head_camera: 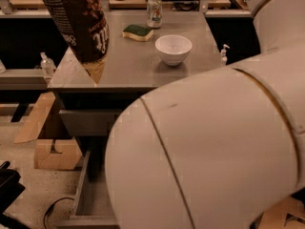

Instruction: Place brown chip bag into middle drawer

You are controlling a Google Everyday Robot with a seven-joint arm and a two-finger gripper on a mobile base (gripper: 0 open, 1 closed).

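Brown chip bag [78,25] hangs over the worktop's [131,63] left edge; middle drawer [94,195] open below; hand, presumably above, unseen, grip untellable.

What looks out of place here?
The brown chip bag hangs in mid-air over the left corner of the counter instead of resting on it; the gripper is out of view above the frame. Below, the middle drawer stands pulled open. The bowl, sponge and can look normal.

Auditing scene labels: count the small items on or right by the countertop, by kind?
Chip bag: 1
Can: 1
Sponge: 1
Bowl: 1
Small bottles: 2
Total: 6
Gripper: out of frame, above the bag.
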